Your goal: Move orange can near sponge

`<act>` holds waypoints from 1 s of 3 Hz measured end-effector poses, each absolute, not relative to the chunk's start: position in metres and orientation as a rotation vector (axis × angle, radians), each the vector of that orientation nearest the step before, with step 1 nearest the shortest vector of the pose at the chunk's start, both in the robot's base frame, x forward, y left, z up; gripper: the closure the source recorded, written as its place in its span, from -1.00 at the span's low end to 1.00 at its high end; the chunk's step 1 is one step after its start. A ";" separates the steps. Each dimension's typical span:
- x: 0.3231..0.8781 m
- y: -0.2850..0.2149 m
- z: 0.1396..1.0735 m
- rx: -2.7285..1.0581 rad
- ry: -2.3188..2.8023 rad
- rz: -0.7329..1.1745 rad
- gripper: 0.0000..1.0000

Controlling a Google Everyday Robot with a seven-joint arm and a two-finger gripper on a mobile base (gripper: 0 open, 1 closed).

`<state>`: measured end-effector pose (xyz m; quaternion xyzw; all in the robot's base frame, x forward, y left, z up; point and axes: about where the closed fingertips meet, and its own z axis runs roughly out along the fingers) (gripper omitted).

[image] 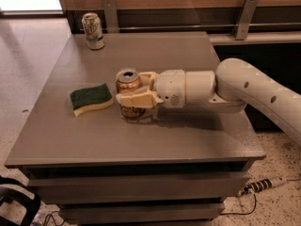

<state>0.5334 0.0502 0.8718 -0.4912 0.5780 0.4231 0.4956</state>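
The orange can [127, 81] stands upright on the grey table [141, 140], a little right of the sponge [91, 98]. The sponge lies flat with its dark green top up and its pale yellow body showing at the near edge. My gripper [131, 87] reaches in from the right and is opening around the orange can. One finger [137, 99] crosses the can's near side and the other [147, 75] sits behind it. A narrow gap of table separates the can from the sponge.
A white and green can [93, 30] stands at the table's far left corner. A wooden wall with metal brackets [245, 15] runs behind the table. A power strip and cable [263, 185] lie on the floor at the lower right.
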 end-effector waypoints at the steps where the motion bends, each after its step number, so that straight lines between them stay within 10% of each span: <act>1: 0.533 0.051 0.872 -1.192 1.399 1.026 0.19; 3: 0.532 0.053 0.872 -1.196 1.397 1.029 -0.74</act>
